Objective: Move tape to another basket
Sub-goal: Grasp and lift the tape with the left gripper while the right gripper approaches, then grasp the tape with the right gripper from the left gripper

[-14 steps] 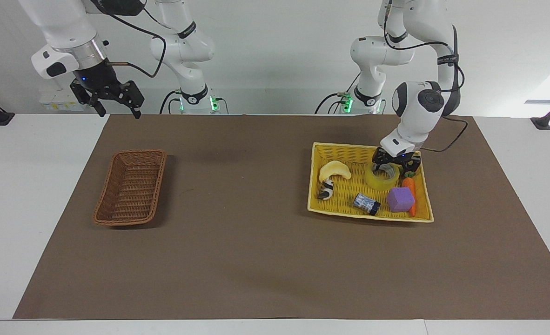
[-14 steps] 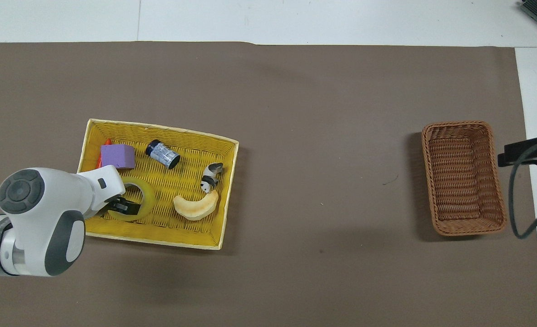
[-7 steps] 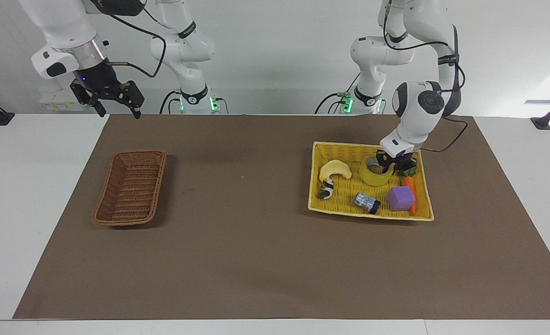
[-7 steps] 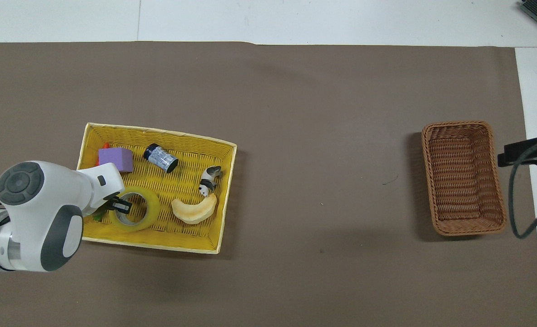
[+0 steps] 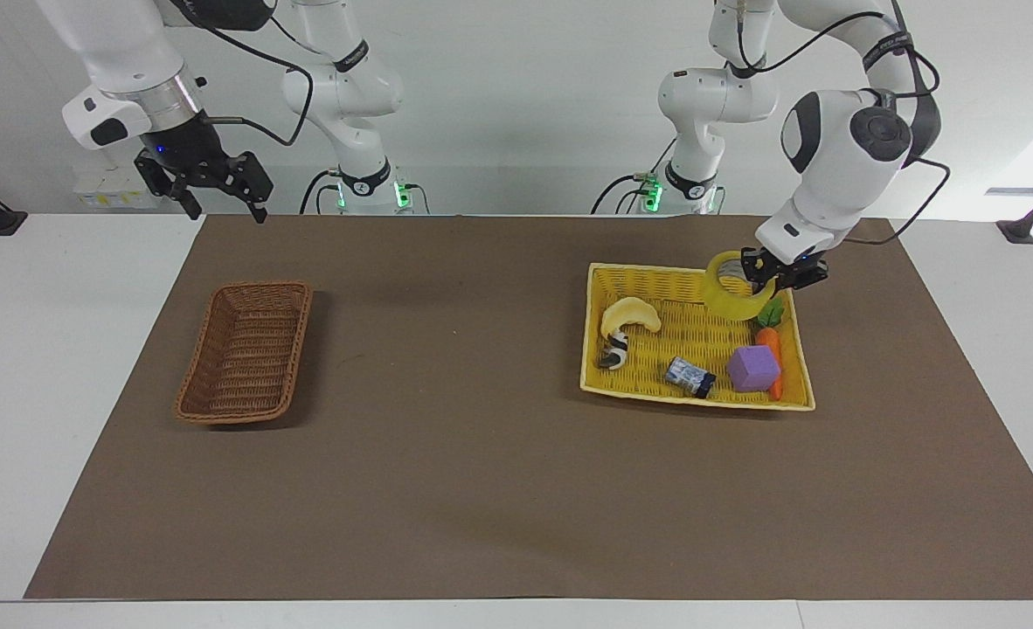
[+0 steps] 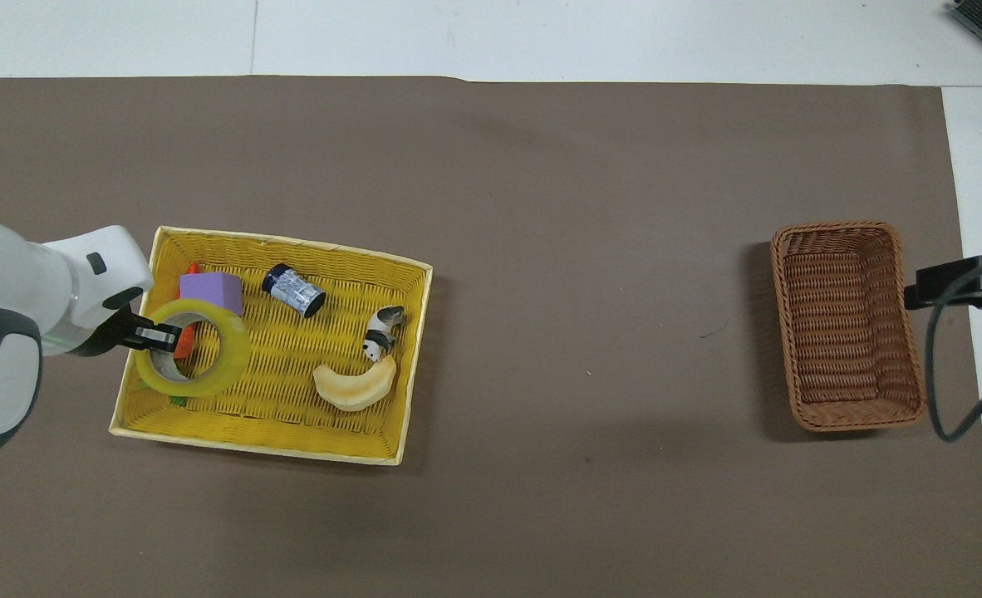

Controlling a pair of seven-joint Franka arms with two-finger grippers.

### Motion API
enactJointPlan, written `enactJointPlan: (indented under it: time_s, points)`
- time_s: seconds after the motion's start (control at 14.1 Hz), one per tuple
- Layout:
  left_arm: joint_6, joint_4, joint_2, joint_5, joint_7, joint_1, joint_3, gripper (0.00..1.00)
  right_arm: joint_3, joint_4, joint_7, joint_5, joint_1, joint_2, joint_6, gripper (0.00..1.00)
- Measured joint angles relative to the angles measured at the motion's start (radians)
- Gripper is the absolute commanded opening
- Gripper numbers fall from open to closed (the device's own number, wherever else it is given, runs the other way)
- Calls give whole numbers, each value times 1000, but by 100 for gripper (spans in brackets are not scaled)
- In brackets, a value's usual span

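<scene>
The tape [image 5: 723, 301], a yellowish translucent ring, hangs tilted in my left gripper [image 5: 770, 275], which is shut on its rim. It is held above the corner of the yellow basket [image 5: 656, 271] nearest the left arm's base. In the overhead view the tape [image 6: 238, 353] and left gripper [image 6: 159, 336] sit over that basket's end. The small brown wicker basket [image 5: 259, 285] lies empty toward the right arm's end of the table; it also shows in the overhead view [image 6: 836, 228]. My right gripper [image 5: 224, 210] waits open, in the air over the mat's edge.
In the yellow basket [image 6: 292, 241] lie a purple cube [image 5: 753, 369], a toy carrot [image 5: 768, 339], a small dark can [image 5: 689, 377], a panda figure [image 5: 614, 354] and a pale crescent toy [image 5: 628, 316]. A brown mat covers the table.
My left gripper has lifted the tape from the yellow basket's floor and moved it up toward the left arm's end. The yellow basket shifted slightly. The right arm has not moved.
</scene>
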Motion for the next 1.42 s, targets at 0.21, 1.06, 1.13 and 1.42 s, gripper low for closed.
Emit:
enactJointPlan:
  time_s: [0.21,1.06,1.13,1.42]
  points:
    - [-20,80,0,0,-158,7,0,0,4,-18,0,77,37,-5,1,100]
    - [52,120,15,-225,-576,-287,-51,0,13,-109,107,370,326,99,246,100]
    - [74,122,15,-261,-586,-307,-53,0,13,-116,114,414,328,107,256,100]
    - [187,123,40,-324,-686,-412,-57,0,13,-180,129,564,340,112,351,100]
